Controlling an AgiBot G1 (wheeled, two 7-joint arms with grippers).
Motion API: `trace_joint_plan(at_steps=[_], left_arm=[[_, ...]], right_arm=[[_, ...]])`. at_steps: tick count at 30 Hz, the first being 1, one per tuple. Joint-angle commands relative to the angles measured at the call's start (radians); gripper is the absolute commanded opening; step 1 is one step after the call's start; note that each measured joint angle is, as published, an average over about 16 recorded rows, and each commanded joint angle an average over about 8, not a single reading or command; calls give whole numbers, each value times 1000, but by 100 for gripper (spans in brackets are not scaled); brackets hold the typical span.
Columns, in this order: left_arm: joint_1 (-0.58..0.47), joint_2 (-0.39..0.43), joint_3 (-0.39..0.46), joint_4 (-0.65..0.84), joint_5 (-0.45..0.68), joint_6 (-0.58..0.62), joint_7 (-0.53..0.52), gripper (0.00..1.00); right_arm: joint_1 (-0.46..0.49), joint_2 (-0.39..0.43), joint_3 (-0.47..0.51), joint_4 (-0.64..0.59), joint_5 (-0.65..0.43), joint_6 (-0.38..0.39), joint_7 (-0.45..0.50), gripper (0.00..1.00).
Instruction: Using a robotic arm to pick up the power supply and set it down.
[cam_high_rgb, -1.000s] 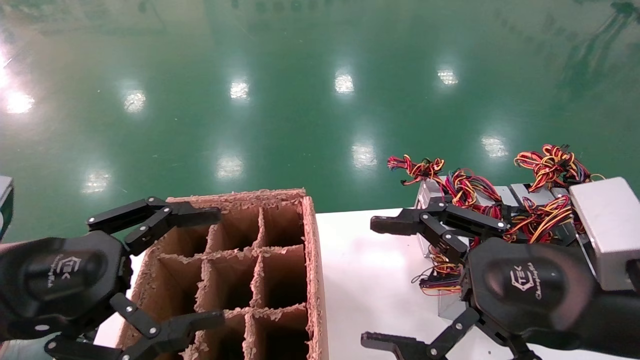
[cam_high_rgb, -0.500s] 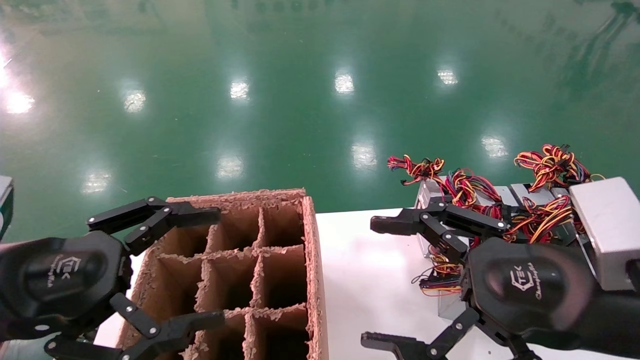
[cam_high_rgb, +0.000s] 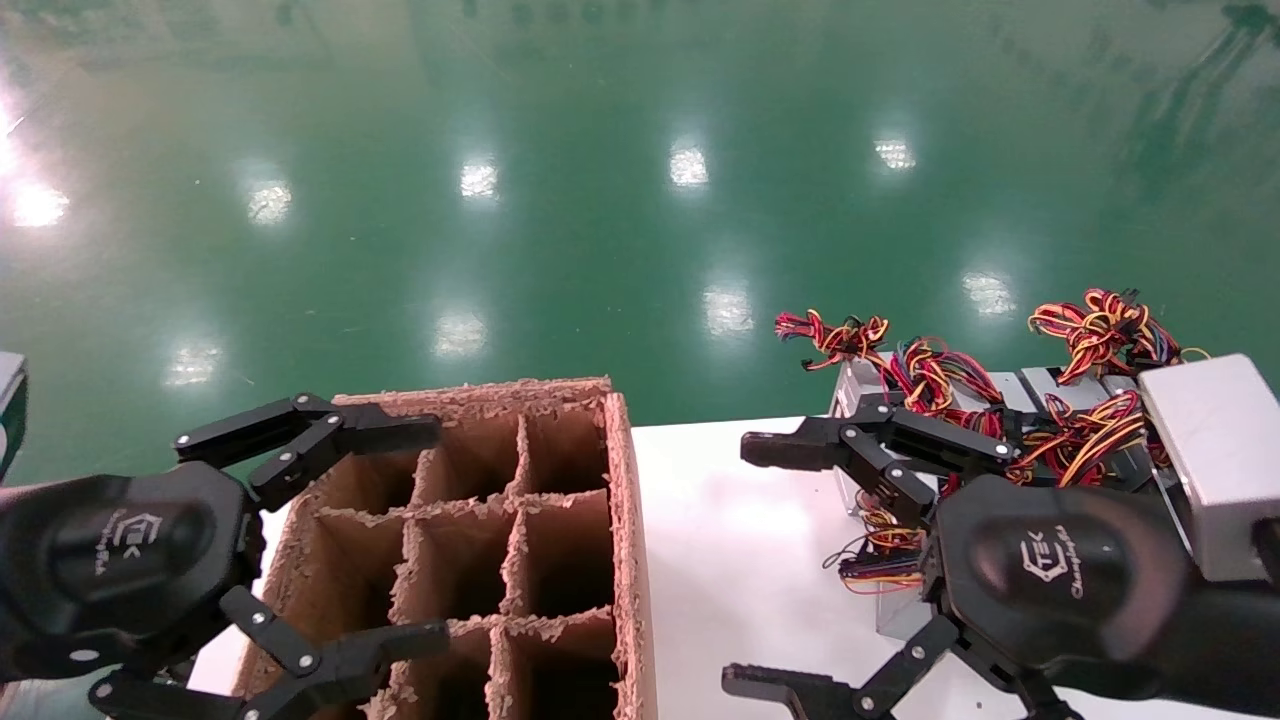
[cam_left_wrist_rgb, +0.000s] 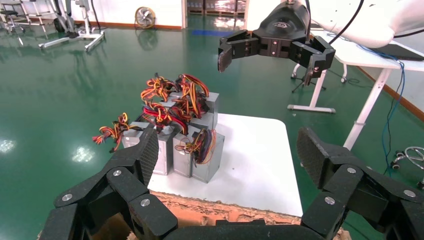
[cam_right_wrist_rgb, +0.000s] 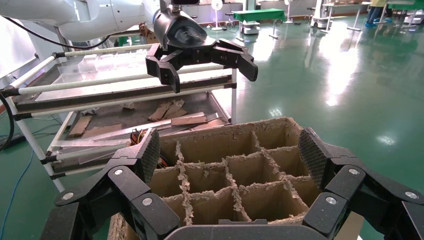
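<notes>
nearest to us, the left gripper (cam_high_rgb: 390, 535) hangs at the near left over the left part of the cardboard divider box (cam_high_rgb: 560, 500), its fingers spread wide and holding nothing. at the near right we see the right gripper (cam_high_rgb: 770, 565) above the white table (cam_high_rgb: 740, 560), also spread wide and empty, with its far finger just in front of the wires. the divider box stands on the left part of the table, its compartments open at the top. farther right, a cluster of grey power supplies (cam_high_rgb: 1200, 450) stands on the right part of the table, each with a bundle of red, yellow, orange and black wires (cam_high_rgb: 930, 375) on top. in the left wrist view we see the same cluster (cam_left_wrist_rgb: 197, 145) resting on the table. beyond the table lies the glossy green floor (cam_high_rgb: 600, 200).
</notes>
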Motion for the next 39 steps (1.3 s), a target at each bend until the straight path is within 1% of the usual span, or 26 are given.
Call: trace_joint_plan(at_steps=[1,39], left_arm=[[0,0,0,0,0,0,0,100],[0,0,0,0,0,0,0,100]], right_arm=[[0,0,0,0,0,0,0,100],[0,0,0,0,0,0,0,100]])
